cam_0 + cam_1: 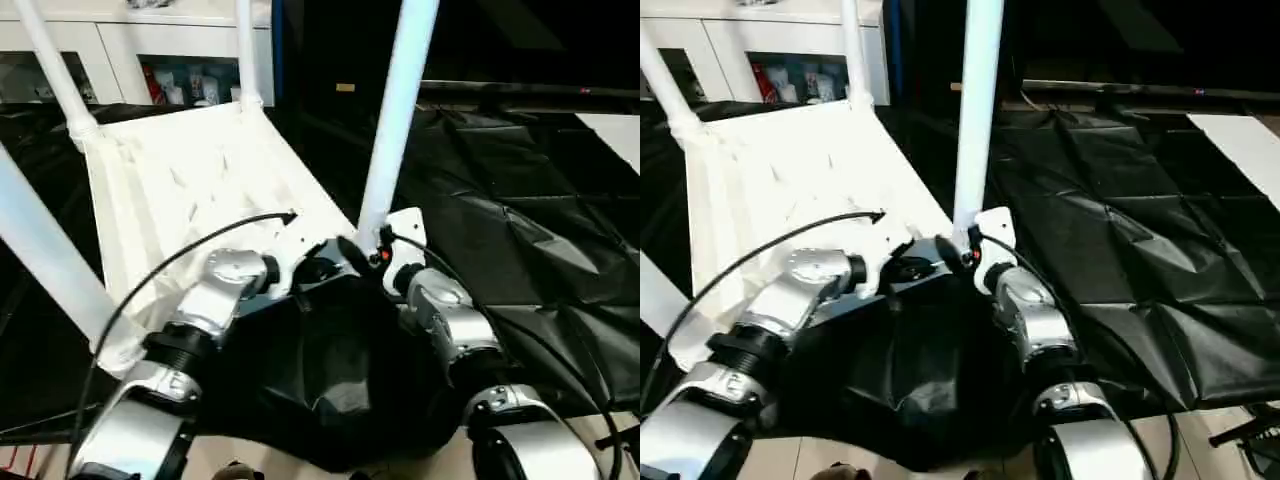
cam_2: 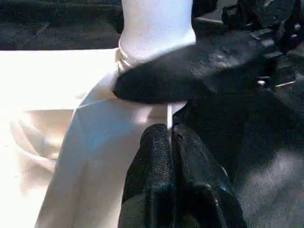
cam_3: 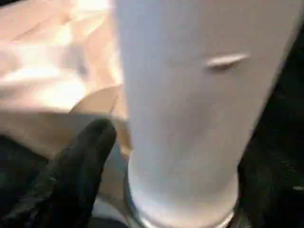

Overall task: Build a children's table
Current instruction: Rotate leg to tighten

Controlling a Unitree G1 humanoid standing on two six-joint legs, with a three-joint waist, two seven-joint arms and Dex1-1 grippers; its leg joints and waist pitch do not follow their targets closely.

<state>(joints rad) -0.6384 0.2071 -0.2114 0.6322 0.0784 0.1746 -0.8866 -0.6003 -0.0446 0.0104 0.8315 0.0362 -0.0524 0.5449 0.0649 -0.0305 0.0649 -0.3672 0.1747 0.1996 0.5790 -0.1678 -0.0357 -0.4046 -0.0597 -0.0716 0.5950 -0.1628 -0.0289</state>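
The children's table lies upside down: its white ribbed tabletop (image 1: 190, 180) rests on black sheeting with white legs rising from its corner sockets. At the near right corner, the nearest leg (image 1: 395, 120) stands in its socket. My right gripper (image 1: 372, 252) is open around the base of this leg. One of its fingers (image 3: 80, 166) sits just beside the tube and the other is hidden behind it. My left gripper (image 2: 170, 130) is shut on the thin white rim of the tabletop, right beside that corner.
Crumpled black sheeting (image 1: 520, 230) covers the surface to the right and in front. A white glass-door cabinet (image 1: 130, 50) stands behind the table. A white panel (image 1: 615, 130) lies at the far right. A black cable (image 1: 170, 260) arcs over the tabletop from my left arm.
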